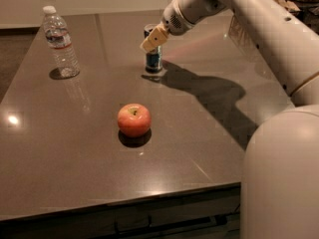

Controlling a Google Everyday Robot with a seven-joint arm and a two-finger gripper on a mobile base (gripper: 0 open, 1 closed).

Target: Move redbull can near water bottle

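Note:
The redbull can (153, 59) stands upright on the dark table (209, 148) at the back middle; its upper part is hidden behind the gripper. My gripper (152, 39) reaches in from the upper right and sits right at the can's top, with one tan finger (154, 38) crossing in front of it. The water bottle (60, 43), clear with a white cap and a white label, stands upright at the back left, well apart from the can.
A red apple (134, 119) lies in the middle of the table, in front of the can. My white arm (259, 29) stretches across the right side and casts a shadow on the table. The table's front edge runs along the bottom.

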